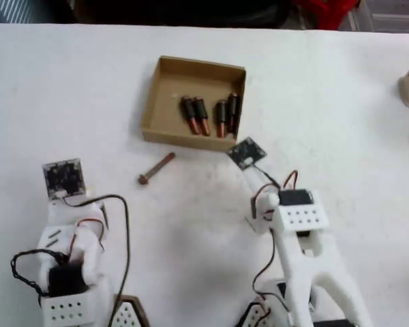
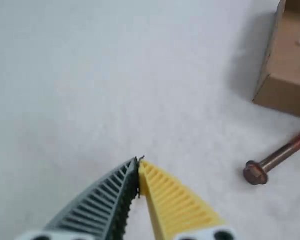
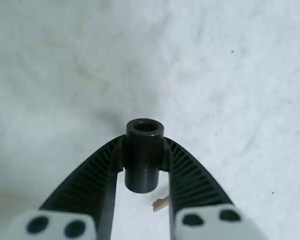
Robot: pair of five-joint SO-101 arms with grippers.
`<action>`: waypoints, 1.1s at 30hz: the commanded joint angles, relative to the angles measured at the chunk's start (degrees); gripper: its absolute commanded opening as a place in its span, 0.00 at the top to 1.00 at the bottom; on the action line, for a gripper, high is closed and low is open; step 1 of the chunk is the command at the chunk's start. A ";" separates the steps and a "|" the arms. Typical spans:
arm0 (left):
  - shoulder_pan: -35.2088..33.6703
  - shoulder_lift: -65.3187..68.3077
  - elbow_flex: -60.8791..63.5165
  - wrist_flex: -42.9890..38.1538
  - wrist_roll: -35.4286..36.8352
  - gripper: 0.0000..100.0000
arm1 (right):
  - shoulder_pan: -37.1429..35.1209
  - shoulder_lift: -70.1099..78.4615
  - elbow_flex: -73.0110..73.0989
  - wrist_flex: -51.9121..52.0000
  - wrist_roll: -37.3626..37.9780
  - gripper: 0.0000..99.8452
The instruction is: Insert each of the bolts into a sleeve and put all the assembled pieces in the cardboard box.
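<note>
One cardboard box (image 1: 165, 95) sits at the upper centre of the high view, with four assembled pieces (image 1: 196, 116) inside, two near its middle and two toward its right. One bare bolt (image 1: 157, 168) lies just below the box, and one empty sleeve (image 3: 143, 152) shows at the centre of the right wrist view. Two arms stand along the lower edge: the left arm (image 1: 68, 266) at lower left and the right arm (image 1: 303, 231) at lower right.

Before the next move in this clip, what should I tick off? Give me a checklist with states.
1. Sleeve gripped in right pincer: ok.
2. Sleeve's open end unobstructed: ok.
3. Bolt lying free on table, outside box: ok.
4. Left pincer open for bolt: not ok, shut.
5. Box has bare floor beside the pieces: ok.
6. Bolt thread clean: cannot tell.
</note>
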 commanded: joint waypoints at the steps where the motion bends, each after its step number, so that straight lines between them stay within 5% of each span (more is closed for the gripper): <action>1: 4.88 2.59 -8.62 -1.93 2.99 0.98 | 0.84 -3.38 0.26 -0.66 -0.53 0.98; 15: 18.33 53.41 -45.80 -2.37 19.43 0.98 | 0.57 -3.38 1.14 -1.01 -0.53 0.98; 28: 23.87 88.92 -48.44 -26.29 29.01 0.98 | 0.57 -3.74 1.23 -1.01 -0.53 0.98; 33: 24.66 97.98 -53.27 -28.40 29.01 0.98 | 0.48 -3.47 1.23 -1.01 -0.53 0.98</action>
